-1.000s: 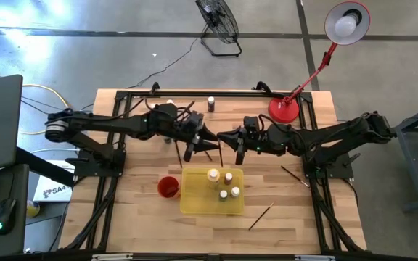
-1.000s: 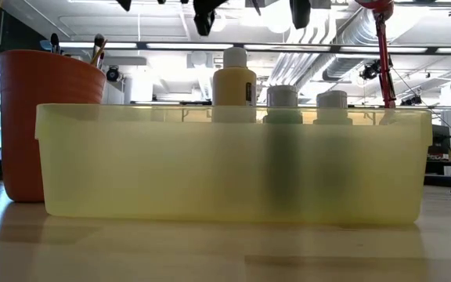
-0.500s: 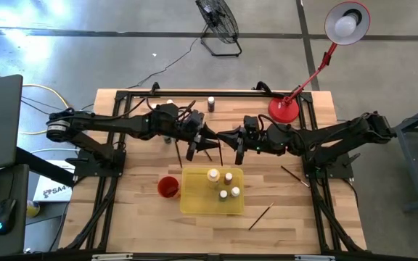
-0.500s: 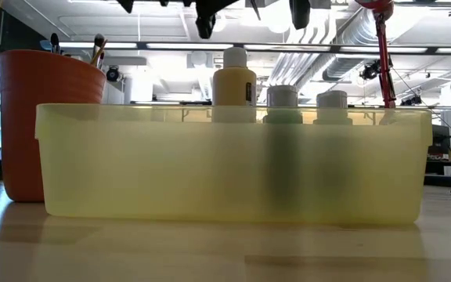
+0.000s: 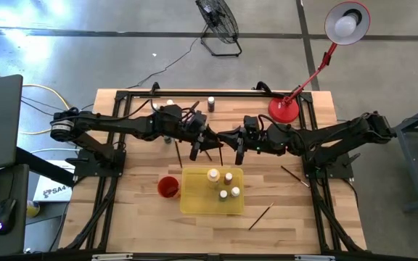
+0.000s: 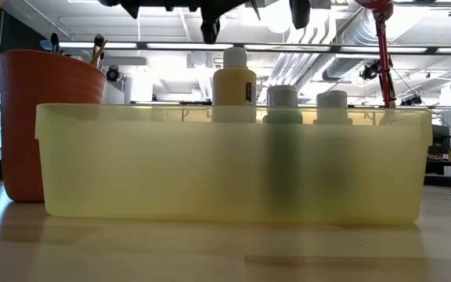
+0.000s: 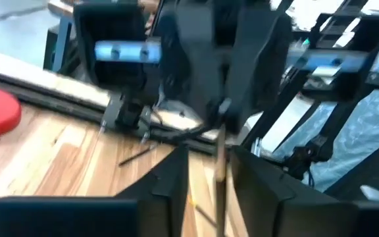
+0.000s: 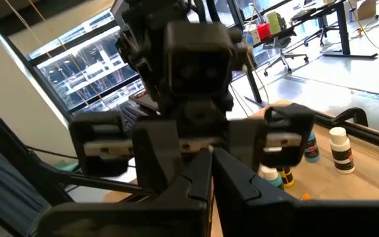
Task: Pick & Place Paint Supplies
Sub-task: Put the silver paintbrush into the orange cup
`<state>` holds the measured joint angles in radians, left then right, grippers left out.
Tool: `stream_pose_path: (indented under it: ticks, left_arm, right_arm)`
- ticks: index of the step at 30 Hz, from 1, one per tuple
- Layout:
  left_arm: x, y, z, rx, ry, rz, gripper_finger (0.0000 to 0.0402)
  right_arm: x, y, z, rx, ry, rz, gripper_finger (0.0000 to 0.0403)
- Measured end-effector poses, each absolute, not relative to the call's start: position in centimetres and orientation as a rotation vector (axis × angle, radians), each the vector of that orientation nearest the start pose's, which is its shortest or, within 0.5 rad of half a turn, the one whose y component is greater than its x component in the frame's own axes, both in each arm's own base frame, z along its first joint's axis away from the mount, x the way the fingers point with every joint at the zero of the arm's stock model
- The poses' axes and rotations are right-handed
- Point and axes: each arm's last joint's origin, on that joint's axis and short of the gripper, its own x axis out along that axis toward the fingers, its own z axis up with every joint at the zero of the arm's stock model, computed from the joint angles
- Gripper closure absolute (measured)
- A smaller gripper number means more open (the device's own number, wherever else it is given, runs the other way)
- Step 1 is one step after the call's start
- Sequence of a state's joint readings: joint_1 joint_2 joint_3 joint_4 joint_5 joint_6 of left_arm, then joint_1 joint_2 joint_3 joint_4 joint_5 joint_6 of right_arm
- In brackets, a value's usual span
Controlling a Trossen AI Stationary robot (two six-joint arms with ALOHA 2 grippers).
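Paintbrush [image 5: 221, 151] is hanging clamped in the right gripper [image 5: 222, 137] above the yellow bin [image 5: 187, 199]. Left gripper [image 5: 203, 143] is facing it with fingers apart around the handle.

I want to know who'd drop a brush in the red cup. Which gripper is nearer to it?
Left. The left gripper hovers up-table and slightly right of the red cup; the right gripper sits farther right, above the tray's far edge.

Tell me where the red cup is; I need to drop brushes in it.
In the high view the red cup stands on the table's left-centre, right beside the yellow tray's left edge; in the low view it is behind the tray's left end.
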<state>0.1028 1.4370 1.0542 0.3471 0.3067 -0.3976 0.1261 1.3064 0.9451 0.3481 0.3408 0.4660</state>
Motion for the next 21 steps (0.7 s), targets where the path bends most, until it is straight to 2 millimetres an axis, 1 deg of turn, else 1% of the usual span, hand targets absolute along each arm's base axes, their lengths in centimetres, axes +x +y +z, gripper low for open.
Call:
stream_pose_path:
  ticks: [6, 8, 10, 14, 18, 21]
  left_arm:
    - [32.89, 2.51, 32.63, -0.403, 0.072, -0.196, 0.0369]
    - [32.89, 2.51, 32.62, -0.403, 0.072, -0.196, 0.0386]
    - [32.89, 2.51, 32.62, -0.403, 0.073, -0.196, 0.0389]
    - [32.89, 2.51, 32.61, -0.403, 0.073, -0.195, 0.0374]
    - [32.88, 2.56, 32.6, -0.401, 0.074, -0.196, 0.039]
    - [32.88, 2.55, 32.6, -0.399, 0.074, -0.198, 0.0389]
  right_arm:
    - [29.53, 2.77, 32.65, 0.46, -0.037, -0.214, 0.0399]
    - [29.53, 2.76, 32.65, 0.46, -0.036, -0.215, 0.0399]
    - [29.53, 2.77, 32.65, 0.46, -0.036, -0.214, 0.0399]
    - [29.53, 2.78, 32.65, 0.46, -0.036, -0.213, 0.0399]
    - [29.53, 2.78, 32.65, 0.468, -0.037, -0.214, 0.0399]
    - [29.53, 2.78, 32.65, 0.482, -0.037, -0.209, 0.0399]
